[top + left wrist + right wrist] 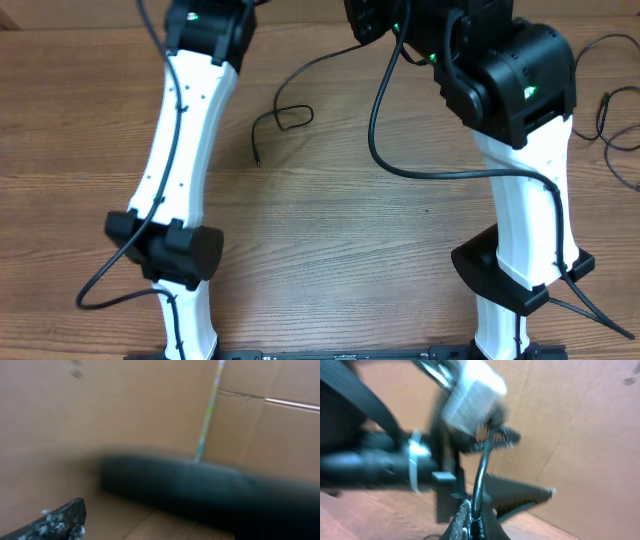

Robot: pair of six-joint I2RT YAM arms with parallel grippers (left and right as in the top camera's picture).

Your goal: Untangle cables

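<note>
A thin black cable (pixel 282 118) lies on the wooden table (pixel 330 230), with a small loop and a free end pointing toward me. From the loop it runs up and right toward my right gripper (pixel 372 22) at the top edge. In the right wrist view my right gripper (pixel 472 521) is shut on a black cable (pixel 481 477) that rises from between the fingers toward a blurred white block (pixel 472 396). Of my left gripper, both fingers show, open, in the same view. More thin black cables (pixel 612 112) lie at the table's right edge.
A thicker black arm cable (pixel 378 135) hangs in a wide curve from the right arm over the table's middle. Brown cardboard walls (pixel 125 410) stand behind both wrists. A blurred dark bar (pixel 210 491) crosses the left wrist view.
</note>
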